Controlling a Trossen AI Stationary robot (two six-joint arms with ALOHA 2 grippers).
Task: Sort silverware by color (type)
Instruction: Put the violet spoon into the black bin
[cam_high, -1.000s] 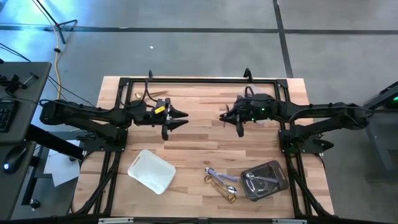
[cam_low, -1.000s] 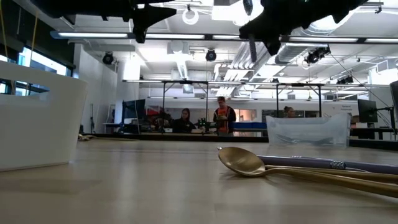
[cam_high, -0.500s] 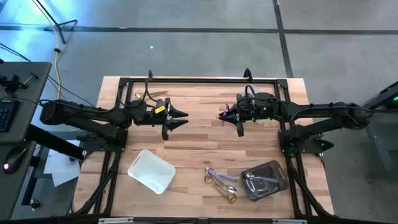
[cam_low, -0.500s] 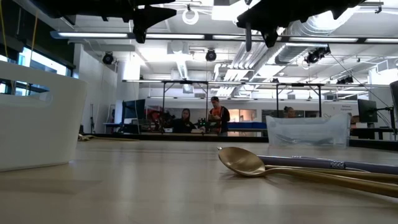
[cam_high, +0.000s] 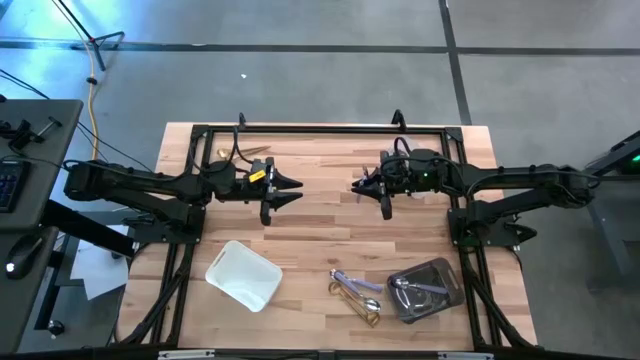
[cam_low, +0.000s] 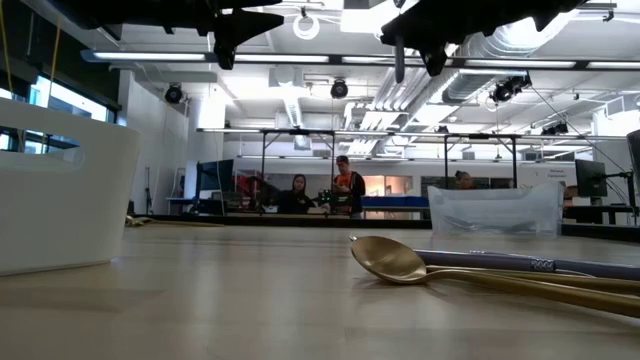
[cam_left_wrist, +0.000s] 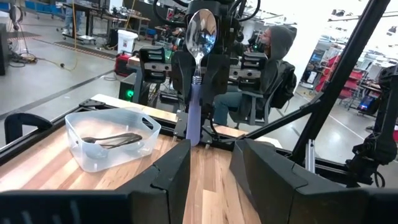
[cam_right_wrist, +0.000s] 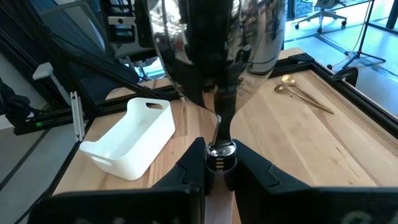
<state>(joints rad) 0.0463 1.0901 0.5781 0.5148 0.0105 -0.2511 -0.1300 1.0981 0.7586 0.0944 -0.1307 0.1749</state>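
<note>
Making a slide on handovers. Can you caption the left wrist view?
Right gripper holds a shiny spoon with lavender handle upright, facing the open left gripper; clear tray beside.

Loose utensils (cam_high: 356, 293) between white bin (cam_high: 243, 274) and dark gray tray (cam_high: 447, 280)

You've got a shiny silver spoon (cam_left_wrist: 200, 37) upright with its lavender handle down, gold and lavender-handled spoons (cam_high: 356, 293) loose on the tabletop, dark pieces (cam_high: 418, 288) lying in the clear tray.
</note>
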